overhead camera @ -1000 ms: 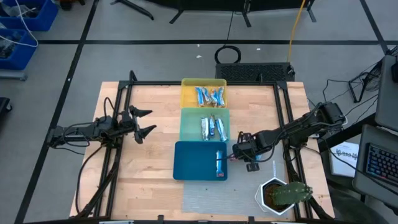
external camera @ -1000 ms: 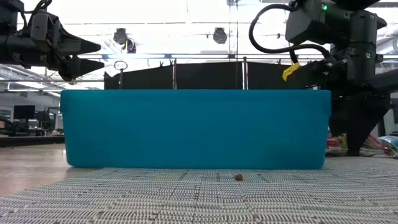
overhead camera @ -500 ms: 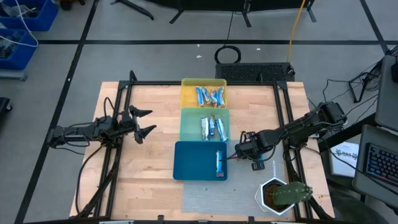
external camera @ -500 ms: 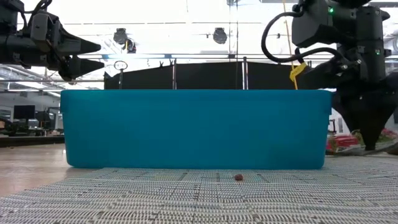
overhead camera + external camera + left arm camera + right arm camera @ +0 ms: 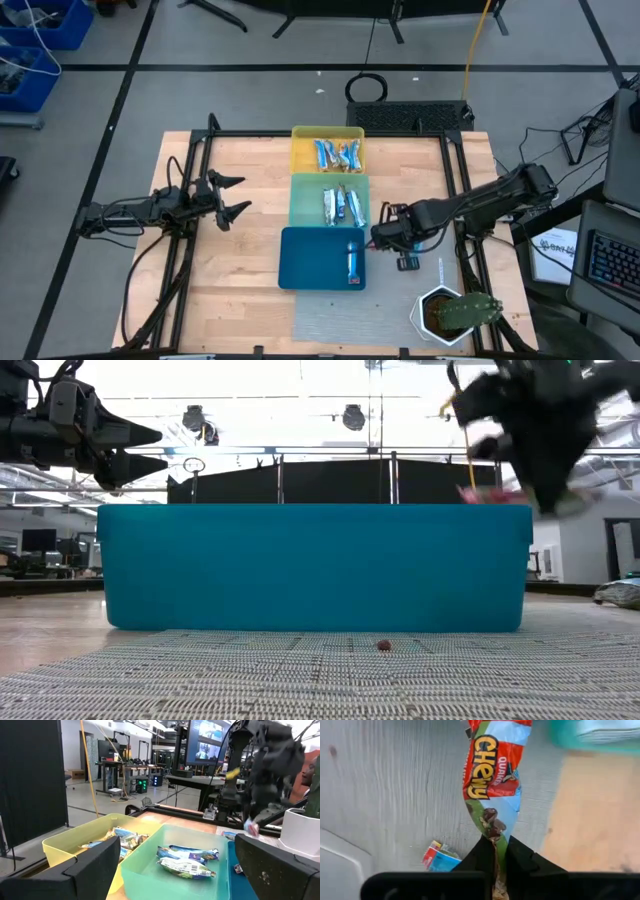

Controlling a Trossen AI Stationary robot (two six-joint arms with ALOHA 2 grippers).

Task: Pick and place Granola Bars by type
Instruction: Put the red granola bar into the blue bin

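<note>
Beside the blue tray, the right gripper pinches a red-and-blue Chewy granola bar by its end, lifted clear of the table, while the left gripper waits spread apart.

Three trays stand in a row between the arms, bars inside.

Glossy foil bar, wood table, plastic trays.
</note>
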